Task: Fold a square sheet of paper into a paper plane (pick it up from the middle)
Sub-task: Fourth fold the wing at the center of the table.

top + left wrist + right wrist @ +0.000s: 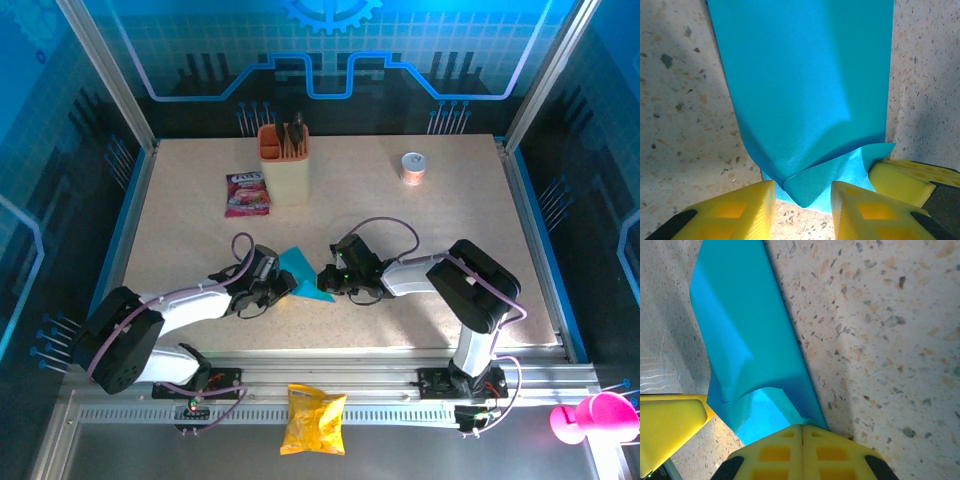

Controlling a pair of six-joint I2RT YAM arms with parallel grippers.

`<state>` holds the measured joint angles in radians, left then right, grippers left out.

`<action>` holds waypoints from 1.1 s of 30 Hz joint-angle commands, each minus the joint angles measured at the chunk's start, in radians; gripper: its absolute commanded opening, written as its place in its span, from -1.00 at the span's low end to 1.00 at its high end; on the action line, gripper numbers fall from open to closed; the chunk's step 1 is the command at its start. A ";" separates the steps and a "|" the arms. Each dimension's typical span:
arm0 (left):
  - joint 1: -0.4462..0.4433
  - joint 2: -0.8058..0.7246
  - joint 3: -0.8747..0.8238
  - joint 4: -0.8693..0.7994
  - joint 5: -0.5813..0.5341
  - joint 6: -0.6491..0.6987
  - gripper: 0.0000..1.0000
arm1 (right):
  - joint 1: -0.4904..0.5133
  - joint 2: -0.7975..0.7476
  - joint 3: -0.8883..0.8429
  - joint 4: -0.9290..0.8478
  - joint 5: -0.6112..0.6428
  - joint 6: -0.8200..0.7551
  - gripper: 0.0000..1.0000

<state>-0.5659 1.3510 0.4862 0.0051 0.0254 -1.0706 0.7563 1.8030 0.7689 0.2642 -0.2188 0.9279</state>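
Note:
The square sheet of paper, bright cyan-blue, lies folded over in layers on the speckled table between my two grippers. In the left wrist view one curled corner of the paper sits in the gap of my left gripper. Its yellow fingers stand apart and do not touch the paper. My right gripper is shut, and the near edge of the paper runs into the seam between its pads. In the top view the left gripper and right gripper face each other across the paper.
An orange-cream holder and a pink-purple snack packet stand at the back left. A small round tub is at the back right. A yellow crisp bag lies on the front rail. A pink object sits off the table's near right corner.

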 commanded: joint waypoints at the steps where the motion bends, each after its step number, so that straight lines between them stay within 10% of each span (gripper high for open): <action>1: 0.003 0.022 0.000 -0.008 -0.025 0.025 -0.31 | -0.011 0.056 -0.051 -0.146 0.040 0.004 -1.00; 22: 0.003 -0.023 -0.029 -0.019 -0.022 0.043 -1.00 | -0.014 0.053 -0.051 -0.150 0.040 0.008 -1.00; 33: 0.003 -0.126 0.012 -0.120 -0.015 0.066 -1.00 | -0.028 -0.039 0.018 -0.206 0.010 -0.089 -1.00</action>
<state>-0.5659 1.2552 0.4698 -0.0391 0.0158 -1.0367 0.7513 1.7893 0.7799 0.2214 -0.2295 0.9024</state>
